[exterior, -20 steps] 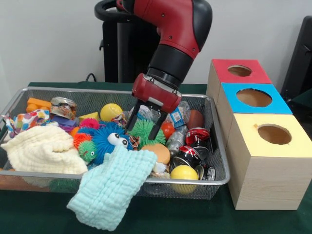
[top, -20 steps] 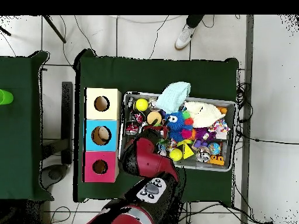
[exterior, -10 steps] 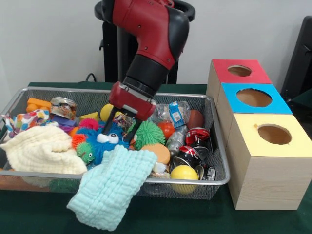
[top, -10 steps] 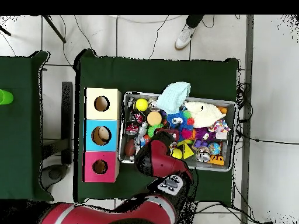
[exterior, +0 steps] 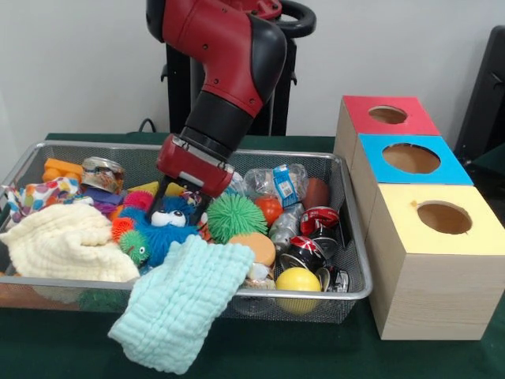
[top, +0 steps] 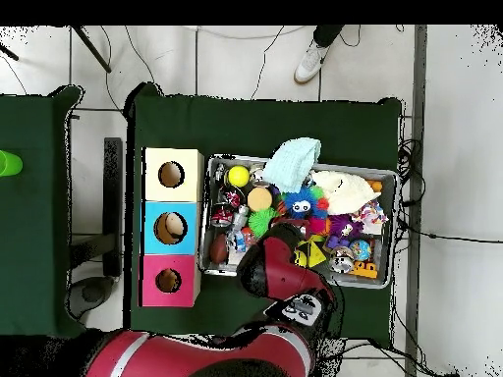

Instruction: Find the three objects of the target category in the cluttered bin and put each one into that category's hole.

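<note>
Crowded bin, open box tops

Toys, cans and cloths are packing the wire bin [exterior: 347,237] edge to edge; the end effector [exterior: 180,207] is sitting low over the blue furry toy [exterior: 170,229], and a mint cloth [exterior: 181,304] is draping over the near rim. The holes in the three boxes [exterior: 418,213] at right are lying unobstructed from above.

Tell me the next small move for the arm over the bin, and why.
Probably a short descent onto the blue fuzzy toy with googly eyes. The hand hangs right above it with fingers spread either side of its eyes, not yet closed on anything. The green spiky ball sits close beside, so go straight down.
</note>
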Controlling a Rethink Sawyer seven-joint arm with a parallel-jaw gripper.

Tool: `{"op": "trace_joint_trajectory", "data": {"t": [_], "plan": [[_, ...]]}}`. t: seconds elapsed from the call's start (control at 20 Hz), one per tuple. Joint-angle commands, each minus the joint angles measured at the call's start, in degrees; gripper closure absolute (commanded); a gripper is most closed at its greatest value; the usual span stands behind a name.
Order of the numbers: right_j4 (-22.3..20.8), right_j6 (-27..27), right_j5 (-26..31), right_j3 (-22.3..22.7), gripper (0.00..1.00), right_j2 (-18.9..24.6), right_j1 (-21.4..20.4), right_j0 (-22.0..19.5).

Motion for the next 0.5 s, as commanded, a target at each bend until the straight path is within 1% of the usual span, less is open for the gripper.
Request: {"op": "trace_joint_trajectory", "data": {"t": [0.05, 0.3, 0.5], "plan": [[3.4, 13.3, -3.2, -3.6, 0.0, 6.6, 3.6, 0.6], [6.5, 13.2, -1.8, -3.1, 0.0, 5.5, 3.2, 3.1], [8.4, 12.9, 1.3, -2.3, 0.0, 4.8, 0.6, 4.6]]}}
